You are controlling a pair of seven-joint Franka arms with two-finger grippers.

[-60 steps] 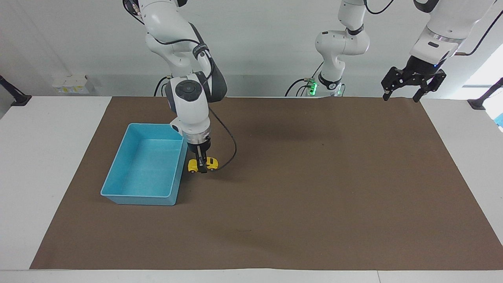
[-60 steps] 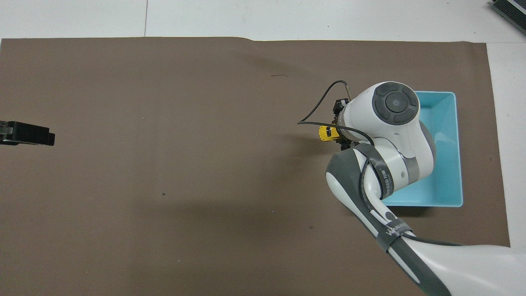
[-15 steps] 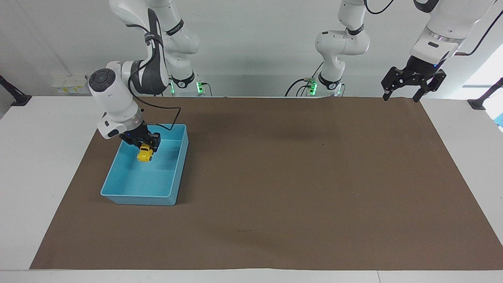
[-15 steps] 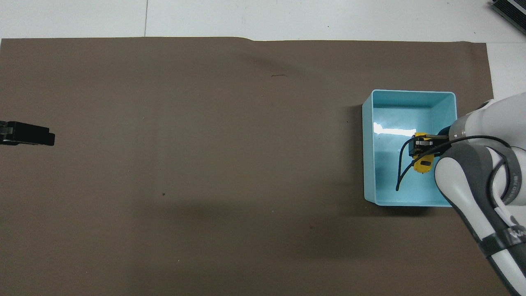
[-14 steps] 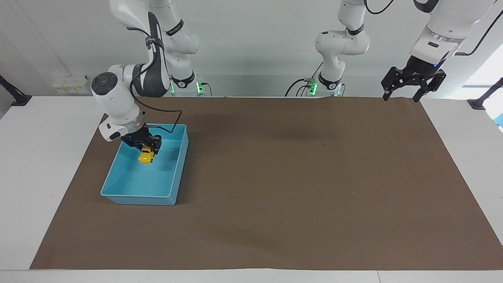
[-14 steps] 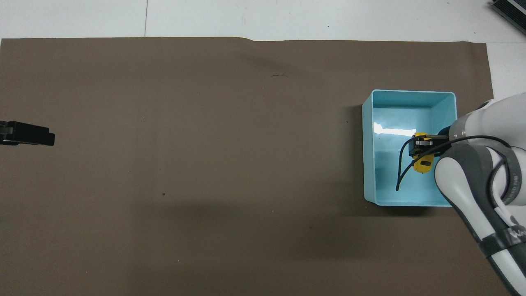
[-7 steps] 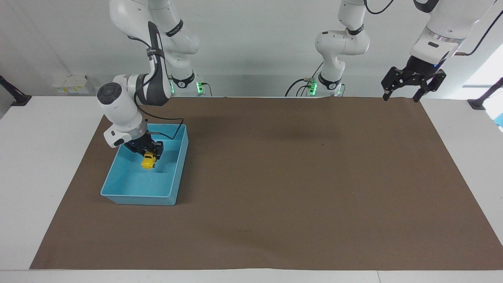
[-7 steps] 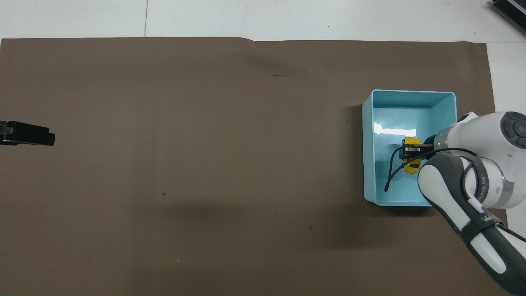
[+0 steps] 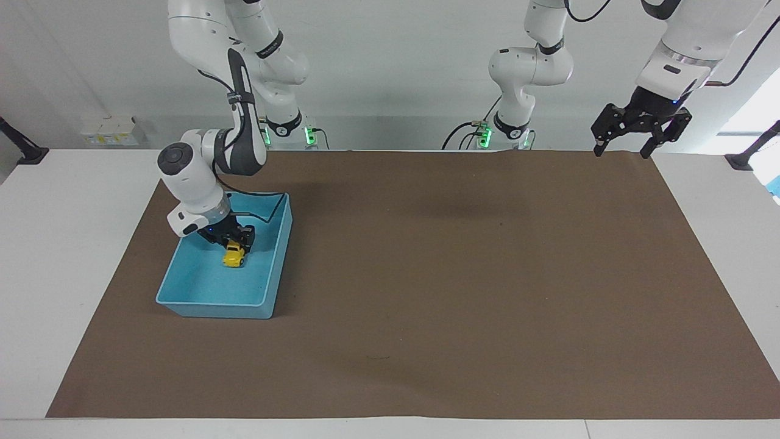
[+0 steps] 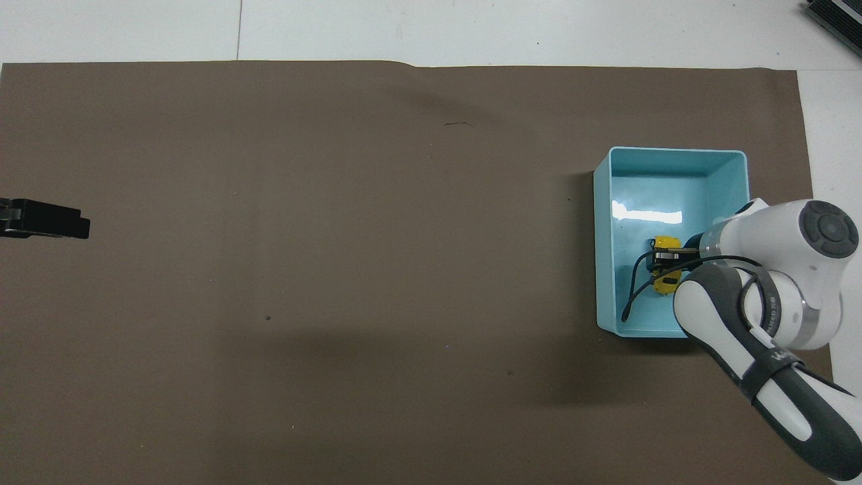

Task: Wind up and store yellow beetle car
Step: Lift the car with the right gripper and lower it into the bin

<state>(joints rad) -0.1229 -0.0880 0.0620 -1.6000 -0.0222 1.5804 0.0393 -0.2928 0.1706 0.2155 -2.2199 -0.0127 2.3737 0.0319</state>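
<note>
So the white table (image 9: 73, 256) with the big brown paper mat (image 9: 463, 274) looks the same as before, and the light blue rectangular plastic bin (image 9: 183, 302) hasn't budged from the right arm's end of the mat. What changed is all on the right arm. A few seconds back it had the tiny bright yellow beetle toy car (image 9: 233, 256) pinched above the mat just beside the bin. About a second ago the car was hanging over the bin. Now the right gripper (image 9: 236, 245) has come down inside the bin walls, with the fingers clamped tight on the car and the car poking out below them, down near the bin floor. Can't tell if the wheels are actually touching the floor yet. In the overhead view the car (image 10: 665, 264) shows yellow on both sides of the black fingers (image 10: 667, 254), roughly mid-bin, and it has drifted a bit toward the robots compared with half a second ago. The black cable off the wrist loops down into the bin next to the fingers.

The left gripper (image 9: 641, 141) is just waiting, same spot as in every earlier frame, up in the air over the mat's edge at the left arm's end, fingers spread wide with nothing between them. Overhead you only see its dark tip (image 10: 44, 219) at the frame edge.
</note>
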